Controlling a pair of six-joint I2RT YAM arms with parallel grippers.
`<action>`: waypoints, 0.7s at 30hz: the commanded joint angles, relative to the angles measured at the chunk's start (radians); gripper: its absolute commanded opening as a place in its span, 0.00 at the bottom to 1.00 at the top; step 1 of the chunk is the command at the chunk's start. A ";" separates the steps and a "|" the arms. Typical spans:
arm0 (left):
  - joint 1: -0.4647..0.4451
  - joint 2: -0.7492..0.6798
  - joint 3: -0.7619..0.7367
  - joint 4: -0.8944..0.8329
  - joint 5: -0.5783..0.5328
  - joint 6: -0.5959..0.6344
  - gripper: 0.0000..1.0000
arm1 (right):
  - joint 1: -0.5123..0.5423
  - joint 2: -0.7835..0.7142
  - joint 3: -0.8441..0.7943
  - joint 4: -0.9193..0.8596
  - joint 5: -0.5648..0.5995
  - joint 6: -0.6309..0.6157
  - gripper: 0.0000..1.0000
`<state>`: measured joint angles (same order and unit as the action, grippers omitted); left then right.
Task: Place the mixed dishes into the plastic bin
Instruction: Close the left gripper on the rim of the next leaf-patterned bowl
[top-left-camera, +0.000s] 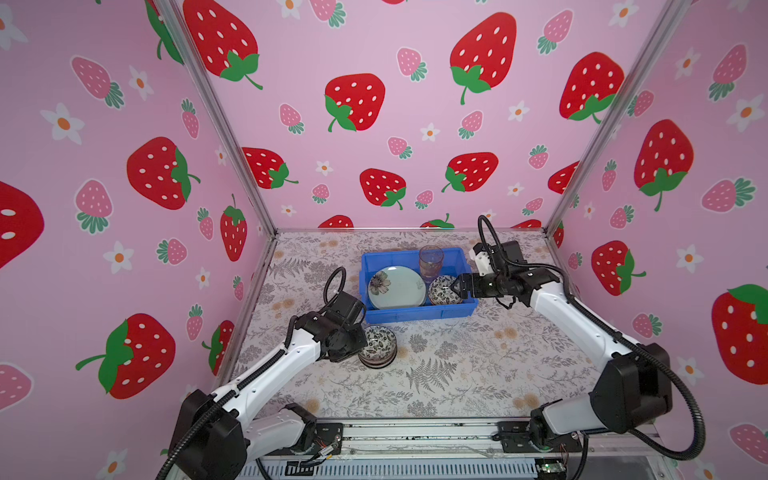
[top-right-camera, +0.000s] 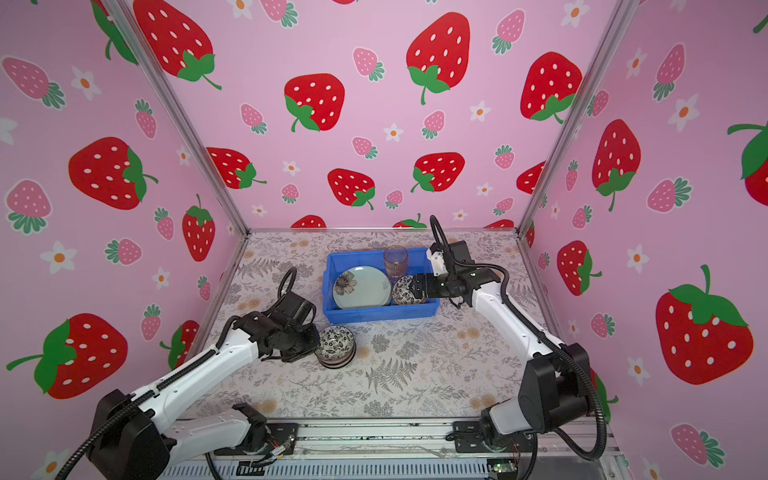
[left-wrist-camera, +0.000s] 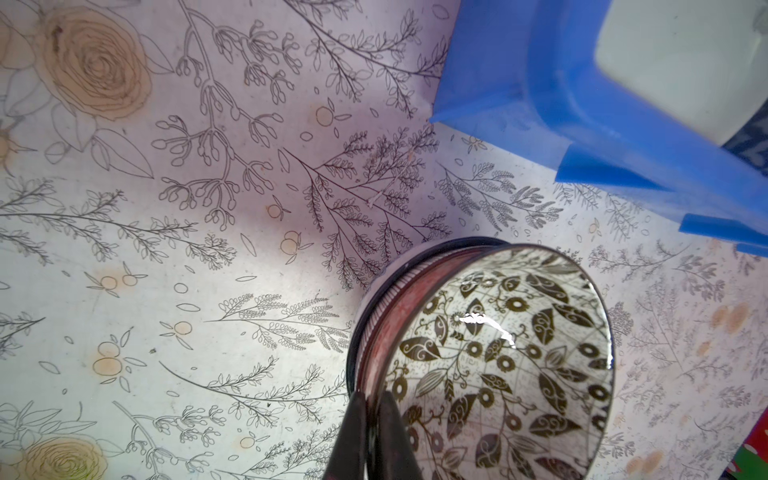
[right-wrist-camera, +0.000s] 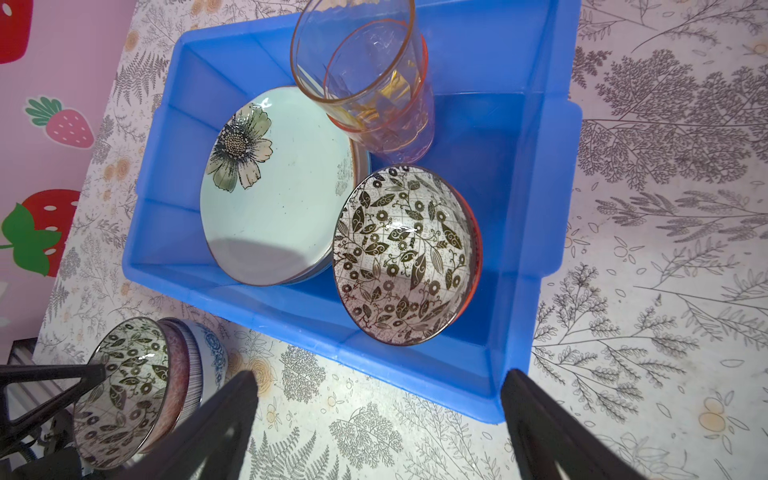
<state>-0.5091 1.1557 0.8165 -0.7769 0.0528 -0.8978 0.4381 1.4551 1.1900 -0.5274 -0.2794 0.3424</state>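
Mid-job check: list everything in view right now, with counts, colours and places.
bin: one, blue, far middle of table.
plate: at least one, pale green, flowered, in bin.
tumblers: two nested, amber in pink, in bin.
bowls: two nested, black-floral in red, in bin.
bowl stack: three, black-floral, reddish, blue-white, on table before bin.
table: one, grey floral print.
left claw: shut on bowl stack's rim.
right claw: open, over bin's right end.
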 joint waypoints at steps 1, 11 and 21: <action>-0.004 -0.029 0.003 -0.014 -0.027 -0.029 0.07 | -0.006 0.022 0.028 0.010 -0.023 -0.016 0.94; -0.019 -0.033 -0.016 0.012 -0.033 -0.042 0.00 | -0.006 0.038 0.057 -0.005 -0.044 -0.025 0.93; -0.026 -0.026 -0.009 0.014 -0.030 -0.047 0.00 | -0.006 0.017 -0.002 0.034 -0.058 -0.010 0.93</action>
<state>-0.5308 1.1378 0.8005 -0.7700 0.0372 -0.9222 0.4381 1.4895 1.2152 -0.5098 -0.3195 0.3397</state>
